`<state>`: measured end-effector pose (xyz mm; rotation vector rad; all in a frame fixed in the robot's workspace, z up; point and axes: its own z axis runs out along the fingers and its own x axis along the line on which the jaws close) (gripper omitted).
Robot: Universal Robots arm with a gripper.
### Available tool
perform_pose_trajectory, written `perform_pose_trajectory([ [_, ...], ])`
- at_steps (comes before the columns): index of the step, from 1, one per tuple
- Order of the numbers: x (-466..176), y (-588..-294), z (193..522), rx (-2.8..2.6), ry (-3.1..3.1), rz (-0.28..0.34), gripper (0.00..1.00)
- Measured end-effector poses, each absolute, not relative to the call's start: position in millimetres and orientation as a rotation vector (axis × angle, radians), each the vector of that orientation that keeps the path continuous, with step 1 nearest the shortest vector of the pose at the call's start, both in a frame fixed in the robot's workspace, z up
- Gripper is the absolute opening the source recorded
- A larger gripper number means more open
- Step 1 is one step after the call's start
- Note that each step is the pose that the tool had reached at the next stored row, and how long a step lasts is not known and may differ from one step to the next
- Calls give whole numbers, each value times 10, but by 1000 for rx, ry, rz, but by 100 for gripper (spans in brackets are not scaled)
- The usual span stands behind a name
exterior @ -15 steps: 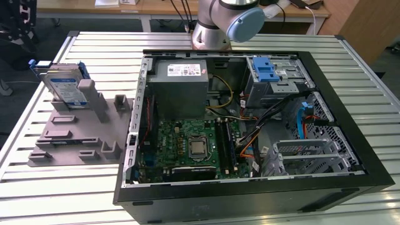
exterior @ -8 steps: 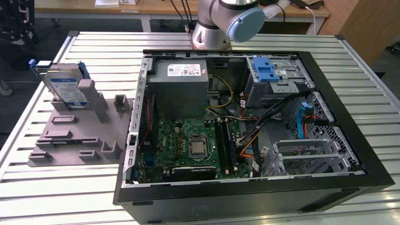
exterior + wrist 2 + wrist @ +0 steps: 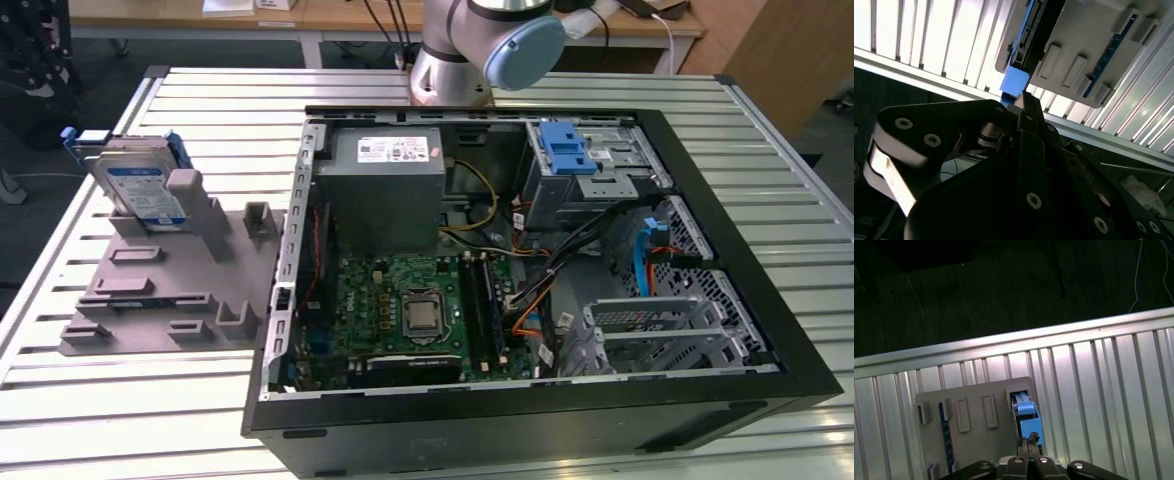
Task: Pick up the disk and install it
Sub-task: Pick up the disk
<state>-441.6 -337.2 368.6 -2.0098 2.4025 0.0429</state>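
Disk [image 3: 139, 188] stands upright in the grey holder [image 3: 147, 290] on the desk [image 3: 80, 400], straight ahead of my pincer [image 3: 1027, 444], not touching it. I see the pincer closed on nothing.

Slatted metal surface [image 3: 134, 420] is carrying three things. Grey plastic holder [image 3: 147, 290] is sitting flat toward the exterior view's left. Open black computer case [image 3: 534, 430] is lying on its side just beside the holder, taking up the middle and the exterior view's right. Arm base [image 3: 447, 80] is standing at the far edge behind the case. In both wrist views the slats are running under the holder.
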Motion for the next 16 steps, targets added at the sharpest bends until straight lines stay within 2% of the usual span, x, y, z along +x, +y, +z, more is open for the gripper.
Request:
perform_pose_trajectory([
  [6, -4416, -3372, 3686, -2011, 2401, 43, 11],
  [7, -4415, -3372, 3685, -2011, 2401, 43, 17],
  [8, -4416, -3372, 3685, -2011, 2401, 43, 17],
  [11, -4414, -3372, 3679, -2012, 2400, 42, 35],
  [12, -4415, -3372, 3678, -2014, 2399, 42, 35],
  [13, -4414, -3372, 3675, -2017, 2397, 42, 41],
  [15, -4414, -3372, 3664, -2027, 2389, 42, 41],
  [16, -4414, -3372, 3654, -2037, 2380, 42, 47],
])
